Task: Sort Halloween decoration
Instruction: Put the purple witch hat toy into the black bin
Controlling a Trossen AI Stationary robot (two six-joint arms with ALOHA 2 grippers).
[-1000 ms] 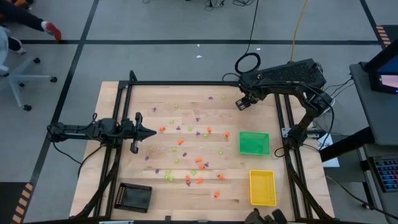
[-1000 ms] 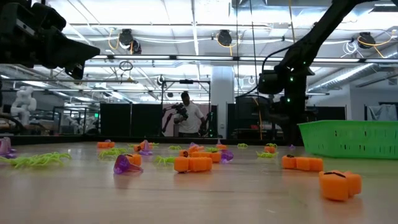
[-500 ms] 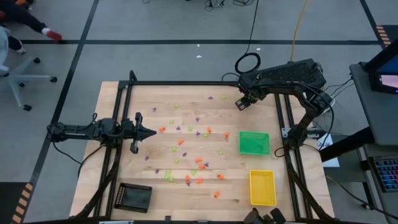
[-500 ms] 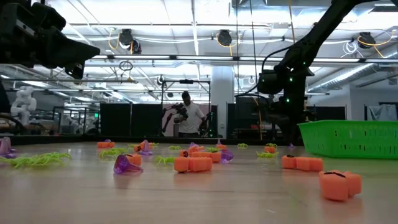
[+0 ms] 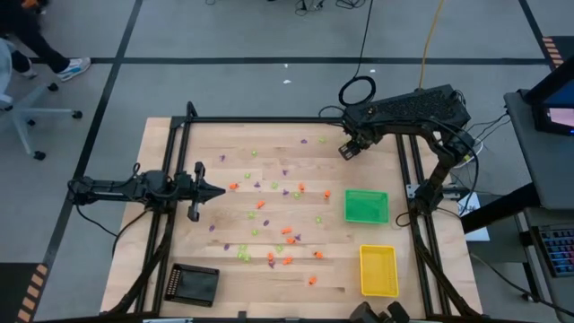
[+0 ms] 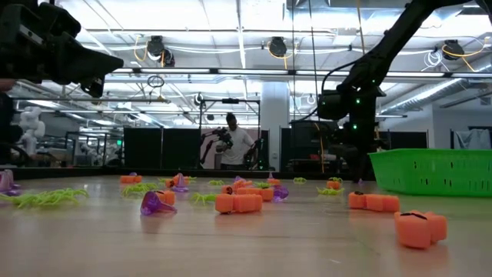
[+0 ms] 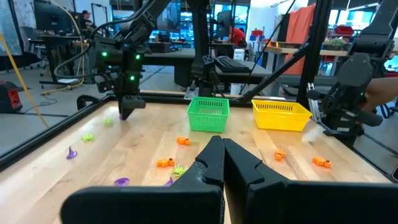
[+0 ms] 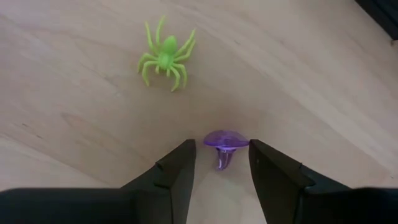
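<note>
Halloween decorations, tiny orange, purple and lime-green trinkets (image 5: 278, 220), lie scattered over the wooden table. At the far right of the table my right gripper (image 5: 347, 151) points down, open. In the right wrist view its fingers (image 8: 180, 163) stand on either side of a purple trinket (image 8: 225, 142) that rests on the wood; no touch shows. A green spider (image 8: 165, 55) lies just beyond it. My left gripper (image 5: 220, 190) waits shut and level at the table's left, above the wood.
A green tray (image 5: 367, 205) stands right of the scatter, a yellow tray (image 5: 378, 269) nearer the front right, a black tray (image 5: 195, 284) at the front left. A black frame (image 5: 269, 120) borders the table. A person (image 6: 233, 146) stands far behind.
</note>
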